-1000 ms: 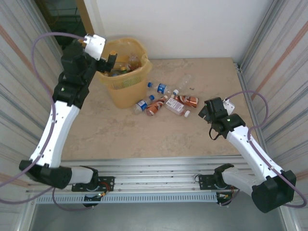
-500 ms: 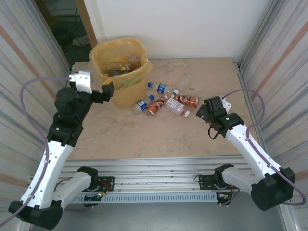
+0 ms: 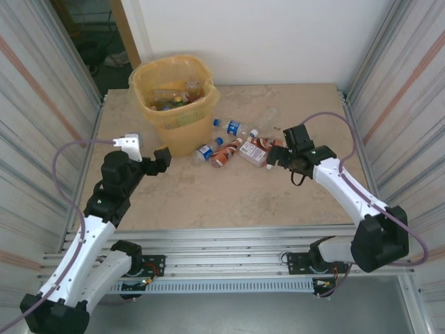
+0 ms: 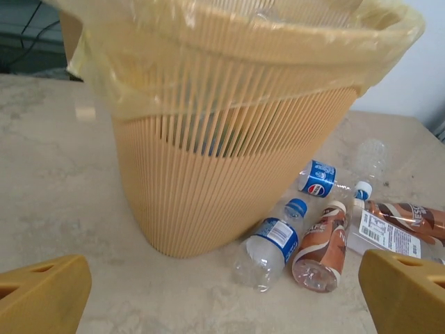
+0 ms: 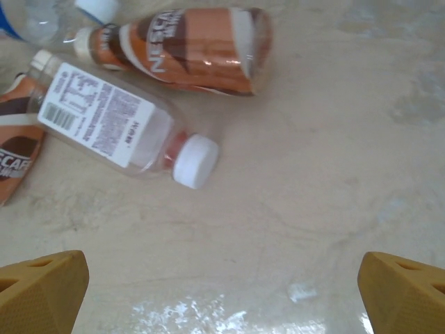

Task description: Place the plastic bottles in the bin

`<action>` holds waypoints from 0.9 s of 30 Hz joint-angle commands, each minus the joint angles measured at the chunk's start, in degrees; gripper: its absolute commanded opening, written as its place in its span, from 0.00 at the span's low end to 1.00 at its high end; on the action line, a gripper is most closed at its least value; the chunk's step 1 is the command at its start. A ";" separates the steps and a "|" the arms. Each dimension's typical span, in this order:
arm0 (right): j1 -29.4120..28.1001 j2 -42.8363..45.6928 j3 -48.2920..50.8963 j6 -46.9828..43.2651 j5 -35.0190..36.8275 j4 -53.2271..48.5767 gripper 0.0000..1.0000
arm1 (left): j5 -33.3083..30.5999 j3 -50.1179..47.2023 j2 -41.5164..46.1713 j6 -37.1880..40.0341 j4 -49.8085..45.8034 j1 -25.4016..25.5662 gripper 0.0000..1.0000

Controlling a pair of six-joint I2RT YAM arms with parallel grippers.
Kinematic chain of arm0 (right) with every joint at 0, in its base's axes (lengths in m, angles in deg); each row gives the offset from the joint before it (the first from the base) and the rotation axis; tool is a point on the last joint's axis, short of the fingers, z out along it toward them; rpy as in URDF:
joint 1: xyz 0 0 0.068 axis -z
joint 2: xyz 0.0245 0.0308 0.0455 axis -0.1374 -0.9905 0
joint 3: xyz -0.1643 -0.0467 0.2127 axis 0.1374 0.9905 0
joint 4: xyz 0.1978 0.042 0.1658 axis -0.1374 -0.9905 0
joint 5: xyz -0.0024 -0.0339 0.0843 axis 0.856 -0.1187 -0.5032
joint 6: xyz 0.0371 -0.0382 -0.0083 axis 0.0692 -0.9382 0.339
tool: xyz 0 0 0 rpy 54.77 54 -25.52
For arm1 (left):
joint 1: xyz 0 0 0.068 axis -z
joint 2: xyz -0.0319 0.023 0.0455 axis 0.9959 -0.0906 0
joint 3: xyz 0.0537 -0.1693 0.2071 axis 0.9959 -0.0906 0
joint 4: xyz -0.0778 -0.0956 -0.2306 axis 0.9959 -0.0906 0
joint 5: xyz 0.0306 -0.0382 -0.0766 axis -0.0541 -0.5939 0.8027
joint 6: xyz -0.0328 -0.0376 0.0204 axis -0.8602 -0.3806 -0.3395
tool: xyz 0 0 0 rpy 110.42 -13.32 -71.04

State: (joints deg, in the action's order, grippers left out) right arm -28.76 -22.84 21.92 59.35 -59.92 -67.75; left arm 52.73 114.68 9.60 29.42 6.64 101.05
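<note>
- Marbled beige desk is carrying everything.
- Yellow-orange slatted bin is standing upright at the far left of the desk, its yellowish bag liner folding over the rim. Several bottles are already lying inside.
- Left arm is reaching forward well above the desk. The left fingers are hanging released and wide apart, gripping nothing, near the bin. In the left wrist view the fingers are framing the bin and the loose bottles.
- Right arm is stretching in from the right. The right fingers are spread wide and gripping nothing just beside the bottle cluster; in the right wrist view the fingers are hovering apart over bare desk.
- Loose bottles are lying on their sides to the right of the bin:
- Clear blue-label bottle is resting close against the bin's foot.
- Brown Nescafé bottle is lying just beside it.
- Second Nescafé bottle is lying nearest the right fingers.
- Red-and-white labelled bottle with white cap is lying alongside that one.
- Another blue-label bottle is lying farther back.
- Unlabelled clear bottle is lying farthest back.
</note>
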 commanded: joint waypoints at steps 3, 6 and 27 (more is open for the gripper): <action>0.19 -7.71 -6.12 -9.32 -9.18 2.00 0.98 | -2.37 -4.89 2.99 -4.81 1.17 0.14 0.99; -0.67 -12.42 -9.69 -12.78 -9.45 0.76 0.98 | -4.02 -6.04 3.61 -4.86 1.35 0.09 0.99; -5.50 -34.94 -24.44 -24.25 0.57 -1.88 0.98 | -4.34 -7.83 0.98 -4.88 3.33 -0.61 0.99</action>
State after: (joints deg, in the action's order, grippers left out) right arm -34.13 -56.20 -0.52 37.34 -61.54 -67.68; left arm 49.28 107.88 10.41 25.03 8.52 100.88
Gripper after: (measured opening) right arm 0.978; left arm 0.987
